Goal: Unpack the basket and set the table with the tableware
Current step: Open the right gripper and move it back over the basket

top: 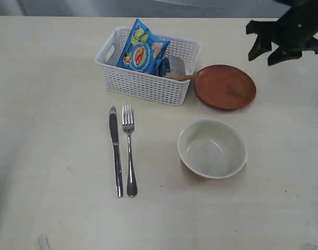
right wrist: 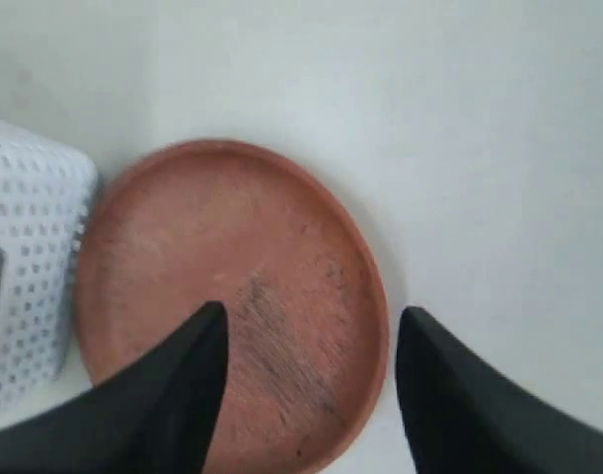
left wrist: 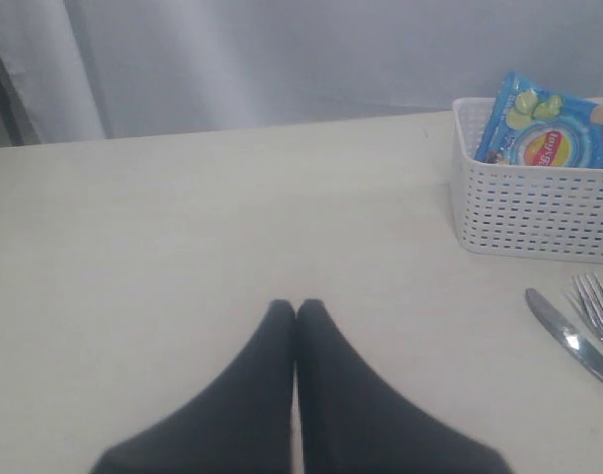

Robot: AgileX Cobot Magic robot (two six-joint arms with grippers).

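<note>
While knife [top: 116, 151], fork [top: 129, 151], bowl [top: 212, 148] and plate [top: 225, 86] lie set on the table [top: 54, 130] | basket [top: 143, 86] beside plate holds cup [top: 173, 66], chip bag [top: 143, 49] | right pincer [right wrist: 311, 316] wide, empty, above plate | left pincer [left wrist: 296, 308] closed, empty

The exterior view looks steeply down from high over the table [top: 49, 104], facing its far edge, distant enough to hold the basket [top: 143, 86], plate [top: 225, 86], knife [top: 116, 156] and fork [top: 129, 151] at once. The left wrist view sits low near the surface. It looks almost level across it past the left gripper [left wrist: 296, 308], tips pressed together, toward a grey wall [left wrist: 311, 49]. With the exterior view it shares one basket end and the knife and fork tips. The right wrist view looks nearly straight down, close over the plate, between the spread tips of the right gripper [right wrist: 313, 316]. It shares the plate and a basket corner.
</note>
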